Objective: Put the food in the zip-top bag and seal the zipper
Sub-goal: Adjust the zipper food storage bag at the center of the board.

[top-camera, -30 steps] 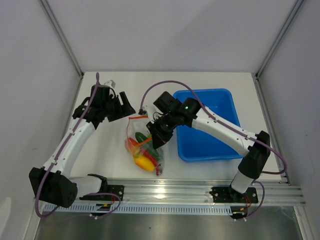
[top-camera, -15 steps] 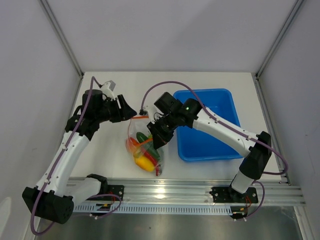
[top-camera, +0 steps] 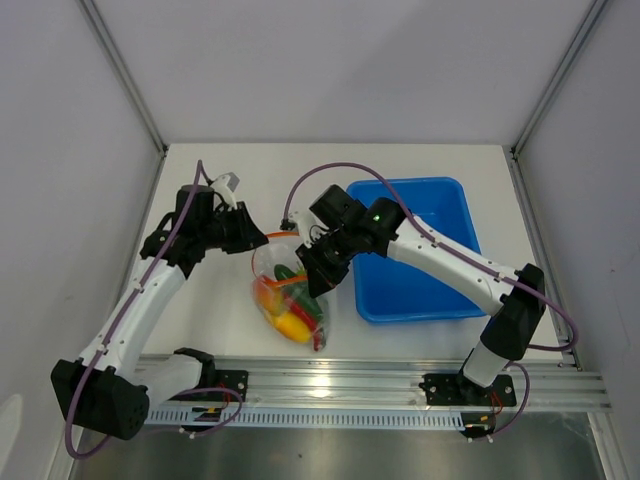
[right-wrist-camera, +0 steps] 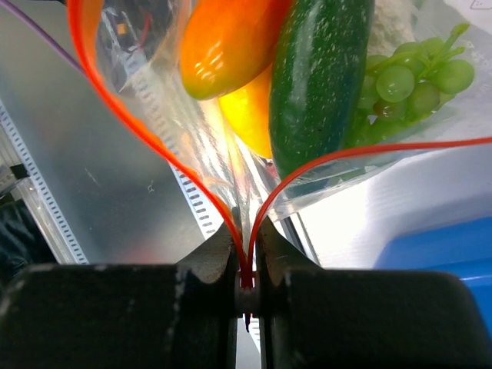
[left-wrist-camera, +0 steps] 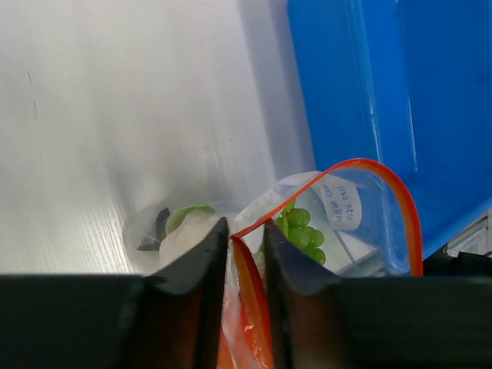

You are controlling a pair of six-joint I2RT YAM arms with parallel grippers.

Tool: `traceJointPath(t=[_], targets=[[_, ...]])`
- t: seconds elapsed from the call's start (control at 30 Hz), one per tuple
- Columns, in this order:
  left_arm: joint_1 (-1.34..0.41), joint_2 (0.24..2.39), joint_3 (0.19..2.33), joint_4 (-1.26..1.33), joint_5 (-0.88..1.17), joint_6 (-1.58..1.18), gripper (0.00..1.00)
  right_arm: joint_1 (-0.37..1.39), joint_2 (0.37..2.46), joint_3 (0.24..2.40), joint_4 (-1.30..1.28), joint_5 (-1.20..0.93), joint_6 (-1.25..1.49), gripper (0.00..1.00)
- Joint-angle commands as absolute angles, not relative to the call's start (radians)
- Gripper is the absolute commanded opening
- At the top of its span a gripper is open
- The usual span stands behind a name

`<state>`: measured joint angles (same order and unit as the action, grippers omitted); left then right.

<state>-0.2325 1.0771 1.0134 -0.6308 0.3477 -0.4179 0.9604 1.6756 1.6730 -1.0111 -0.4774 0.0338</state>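
Right gripper (right-wrist-camera: 246,286) clamped on one zipper (left-wrist-camera: 355,161) end, anchoring the loaded zip-top bag (right-wrist-camera: 154,84). Left gripper (left-wrist-camera: 246,250) straddles the other end, jaws narrow; can't tell if pinching.

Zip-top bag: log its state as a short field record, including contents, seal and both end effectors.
bag: clear crinkly zip-top bag, beside blue plastic tray
contents seen: dark green cucumber, green grapes, orange-yellow mango
seal: red-orange zipper strip bowed open, unsealed
left end effector: jaws straddle one end of the strip; grip unclear
right end effector: shut on the other end
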Motion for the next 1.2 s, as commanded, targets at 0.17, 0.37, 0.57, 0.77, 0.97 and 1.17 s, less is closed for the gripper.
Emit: traceJointPath(t=[0.17, 0.37, 0.57, 0.77, 0.97, 1.17], targets=[[-0.227, 1.083, 1.020, -0.664, 0.313, -0.426, 0.00, 0.937, 1.609, 1.632, -0.954, -0.342, 0.044, 0.00], [-0.226, 1.003, 1.052, -0.722, 0.180, -0.459, 0.01, 0.853, 1.572, 1.597, -0.919, -0.252, 0.041, 0.03], [-0.225, 0.922, 1.017, -0.785, 0.089, -0.488, 0.01, 0.802, 1.563, 1.568, -0.855, -0.221, 0.005, 0.00], [-0.225, 0.890, 0.982, -0.792, 0.083, -0.460, 0.01, 0.738, 1.591, 1.528, -0.761, -0.175, -0.005, 0.00], [-0.225, 0.856, 0.942, -0.758, 0.146, -0.451, 0.01, 0.692, 1.631, 1.532, -0.730, -0.229, 0.057, 0.00], [-0.225, 0.857, 0.963, -0.724, 0.170, -0.401, 0.04, 0.687, 1.602, 1.482, -0.726, -0.308, 0.022, 0.00]])
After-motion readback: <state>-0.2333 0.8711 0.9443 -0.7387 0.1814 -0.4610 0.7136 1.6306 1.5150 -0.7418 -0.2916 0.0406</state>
